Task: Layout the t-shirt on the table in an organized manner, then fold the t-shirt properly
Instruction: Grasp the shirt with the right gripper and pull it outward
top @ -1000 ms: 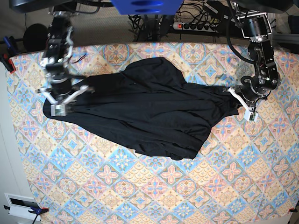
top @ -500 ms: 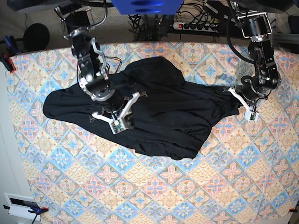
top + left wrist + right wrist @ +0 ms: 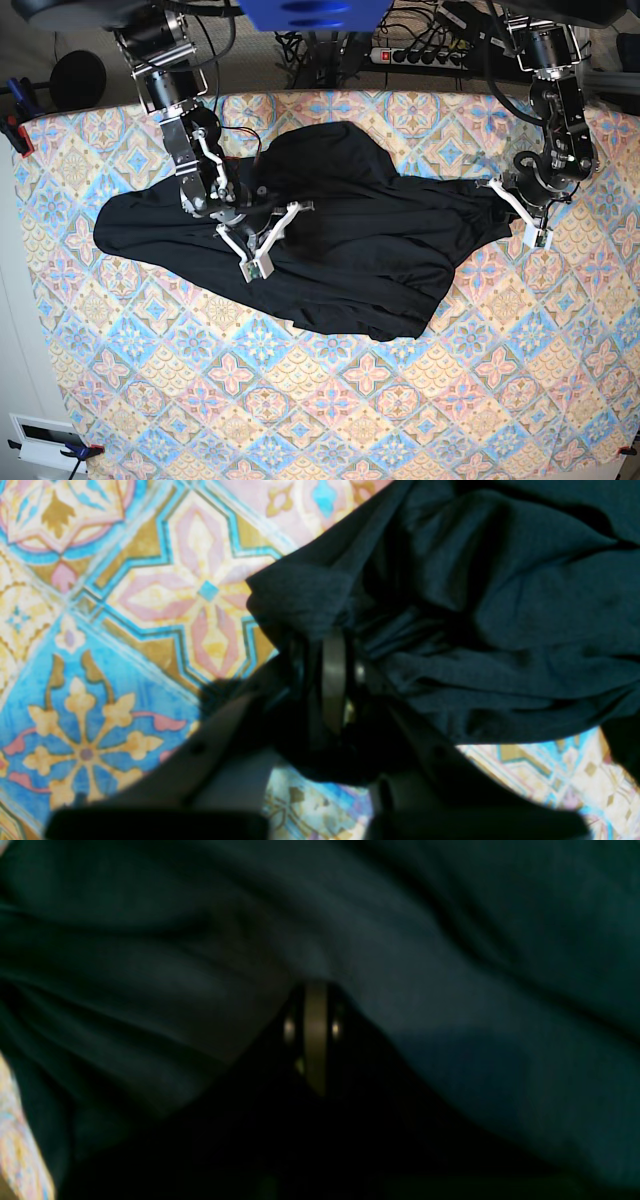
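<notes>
I am seeing plain black soft fabric t-shirt lying crumpled across middle of pastel diamond-tiled table. Left gripper is pinching t-shirt's edge, jaws closed on fabric. Right gripper is moving closed above t-shirt's middle folds.

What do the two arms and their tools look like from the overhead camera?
Both arms are black, jointed metal with black cables along them. The right tool and the left tool each end in dark fingers with a white V-shaped bracket.
</notes>
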`<action>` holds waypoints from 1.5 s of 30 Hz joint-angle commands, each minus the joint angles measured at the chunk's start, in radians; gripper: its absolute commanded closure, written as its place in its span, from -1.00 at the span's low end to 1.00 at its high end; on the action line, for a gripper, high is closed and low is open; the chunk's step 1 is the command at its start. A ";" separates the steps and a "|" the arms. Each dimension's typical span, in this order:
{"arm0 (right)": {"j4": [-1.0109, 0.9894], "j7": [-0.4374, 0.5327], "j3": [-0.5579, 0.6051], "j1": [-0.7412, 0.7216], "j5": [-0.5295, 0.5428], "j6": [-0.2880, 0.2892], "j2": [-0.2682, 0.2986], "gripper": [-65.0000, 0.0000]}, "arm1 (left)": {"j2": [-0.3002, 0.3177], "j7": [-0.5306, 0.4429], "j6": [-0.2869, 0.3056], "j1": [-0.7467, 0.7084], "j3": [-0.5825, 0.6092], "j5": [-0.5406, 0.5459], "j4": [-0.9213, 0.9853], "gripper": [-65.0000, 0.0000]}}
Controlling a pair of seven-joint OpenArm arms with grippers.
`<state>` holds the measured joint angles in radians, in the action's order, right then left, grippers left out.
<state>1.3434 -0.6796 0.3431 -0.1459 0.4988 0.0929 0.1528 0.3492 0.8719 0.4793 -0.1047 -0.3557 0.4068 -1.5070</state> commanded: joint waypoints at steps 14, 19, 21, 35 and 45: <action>-0.536 0.157 -0.005 -0.274 -0.025 -0.011 -0.043 1.00 | 0.024 -0.020 0.005 -0.088 -0.010 0.019 -0.024 1.00; -0.640 0.202 -0.005 -0.354 -0.025 -0.011 -0.043 1.00 | 0.024 -0.021 0.006 -0.160 -0.013 0.020 -0.025 1.00; -0.667 0.214 -0.006 -0.367 -0.025 -0.011 -0.043 1.00 | 0.024 -0.021 0.006 -0.185 -0.015 0.022 -0.037 1.00; -0.703 0.222 -0.014 -0.466 -0.025 -0.015 -0.043 1.00 | 0.023 -0.018 0.006 -0.439 -0.062 0.020 -0.323 1.00; -0.678 0.222 -0.014 -0.461 -0.025 -0.015 -0.043 0.86 | 0.055 -0.013 0.068 -0.436 -0.064 0.022 -0.327 0.38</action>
<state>0.6628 -0.4309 0.3328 -0.5922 0.4992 0.1070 0.0975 0.3904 0.8753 0.5442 -0.5404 -0.4118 0.4160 -1.8183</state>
